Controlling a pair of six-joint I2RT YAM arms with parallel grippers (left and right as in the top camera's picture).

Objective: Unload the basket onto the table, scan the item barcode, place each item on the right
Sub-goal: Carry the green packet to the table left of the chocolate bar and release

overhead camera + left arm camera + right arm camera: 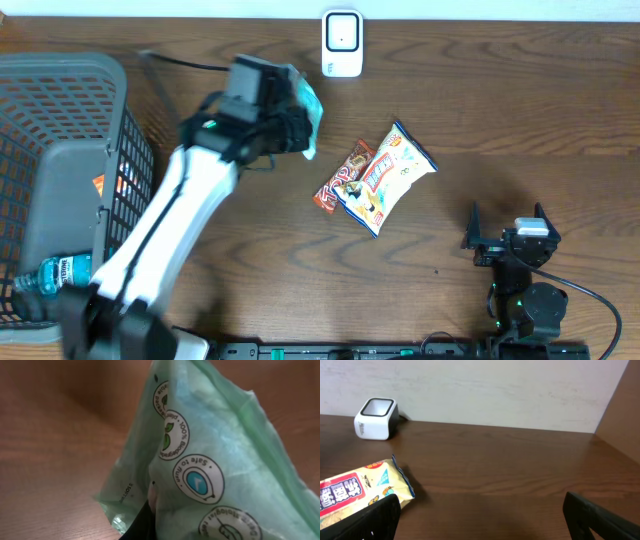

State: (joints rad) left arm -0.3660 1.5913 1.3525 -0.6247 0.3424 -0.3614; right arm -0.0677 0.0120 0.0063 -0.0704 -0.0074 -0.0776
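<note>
A pale green plastic packet with round printed seals hangs above the table in my left gripper, which is shut on it. In the left wrist view the green packet fills most of the picture and one dark finger shows at its lower edge. No barcode is visible on it. The white scanner stands at the table's far edge, right of the packet, and shows in the right wrist view as the scanner. My right gripper rests open near the front right, nothing between its fingers.
A red snack bar and a white snack bag lie mid-table; the snack bag reaches the right wrist view's left edge. A grey basket at the left holds a water bottle.
</note>
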